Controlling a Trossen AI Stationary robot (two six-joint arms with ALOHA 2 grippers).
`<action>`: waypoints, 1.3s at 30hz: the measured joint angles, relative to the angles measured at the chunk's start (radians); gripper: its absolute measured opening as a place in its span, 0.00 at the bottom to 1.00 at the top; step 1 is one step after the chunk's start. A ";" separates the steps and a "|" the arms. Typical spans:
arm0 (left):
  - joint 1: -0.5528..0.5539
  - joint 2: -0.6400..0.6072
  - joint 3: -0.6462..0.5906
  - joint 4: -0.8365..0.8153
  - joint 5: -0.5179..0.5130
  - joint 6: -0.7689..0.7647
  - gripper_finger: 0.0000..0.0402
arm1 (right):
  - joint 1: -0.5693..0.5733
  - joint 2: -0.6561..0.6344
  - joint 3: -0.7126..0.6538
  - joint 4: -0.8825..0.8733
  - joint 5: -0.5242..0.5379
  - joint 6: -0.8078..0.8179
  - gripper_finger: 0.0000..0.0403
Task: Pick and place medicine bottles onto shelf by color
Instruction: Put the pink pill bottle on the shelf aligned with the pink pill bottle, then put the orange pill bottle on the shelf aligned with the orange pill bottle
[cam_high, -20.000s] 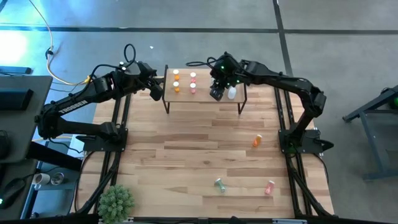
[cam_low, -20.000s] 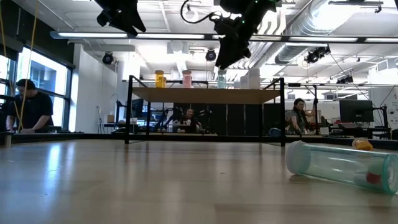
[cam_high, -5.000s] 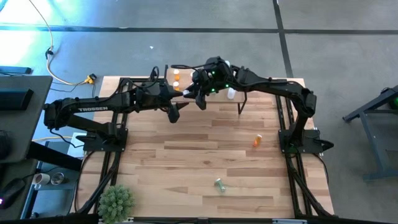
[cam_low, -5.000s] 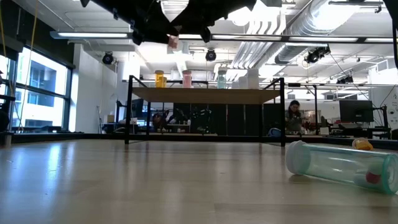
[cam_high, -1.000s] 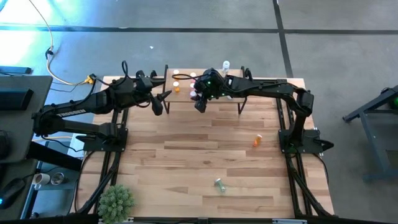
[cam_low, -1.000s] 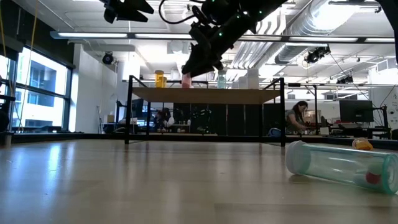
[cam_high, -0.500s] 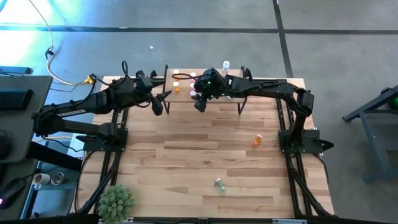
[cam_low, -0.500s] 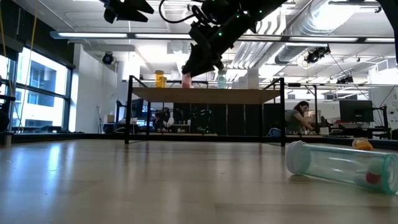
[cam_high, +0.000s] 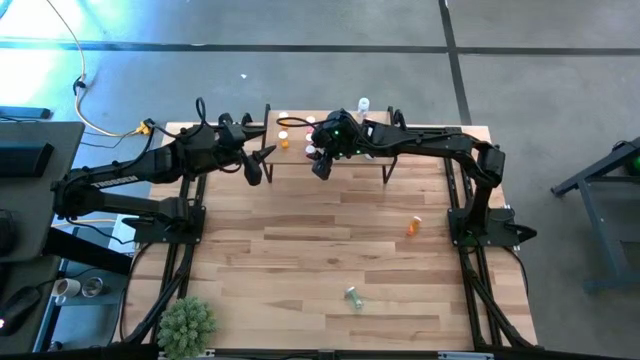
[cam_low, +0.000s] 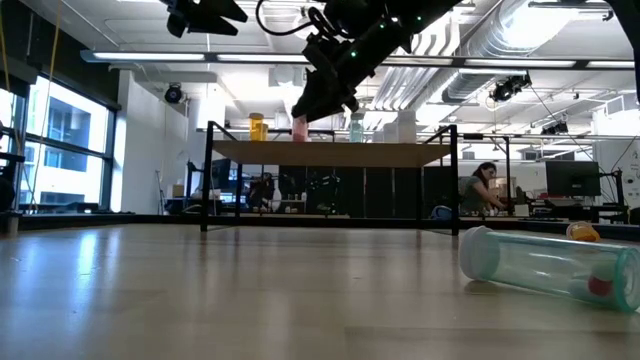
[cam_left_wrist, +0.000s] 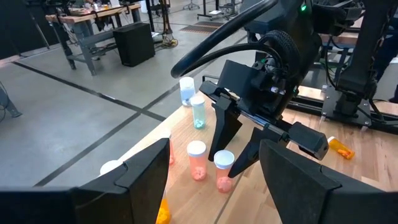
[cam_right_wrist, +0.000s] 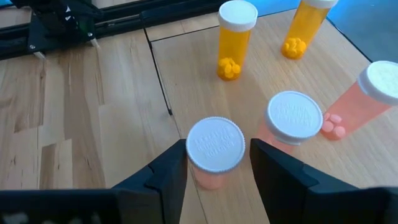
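Nothing has shifted in the last second: both arms and every bottle sit where they were. Five seconds back the two grippers met in mid-air over the table in front of the shelf with a pink bottle between them; now that pink bottle (cam_right_wrist: 214, 154) stands upright on the shelf (cam_high: 345, 160), at its front edge, white cap up.

Right gripper (cam_right_wrist: 214, 163) is lowered over it, one finger on each side of the bottle; fingers look just clear of the sides or barely touching, cannot tell which. Jaws spread partway, bottle resting on the board.

Just beside it stand two more pink bottles (cam_right_wrist: 291, 124), and farther along two orange bottles (cam_right_wrist: 235, 38). Left wrist view also shows a green bottle (cam_left_wrist: 198, 112) and a clear bottle (cam_left_wrist: 186, 91) toward the shelf's other end.

Left gripper (cam_high: 253, 172) hangs off the shelf's left end, jaws wide, holding nothing.

Still lying on the table (cam_high: 300, 260): an orange bottle (cam_high: 413, 227) toward the right side, a green bottle (cam_high: 353, 296) nearer the front. Potted plant (cam_high: 187, 323) at the front left corner.
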 joint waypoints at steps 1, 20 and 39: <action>0.000 0.000 0.000 0.000 0.000 0.000 0.59 | 0.000 0.000 0.000 0.000 0.000 0.000 0.41; 0.000 0.000 0.000 0.000 0.000 0.000 0.59 | 0.002 -0.002 0.033 -0.014 0.000 0.001 0.41; 0.000 0.000 0.000 0.000 0.000 0.026 0.59 | 0.045 -0.053 0.139 -0.112 0.036 0.008 0.41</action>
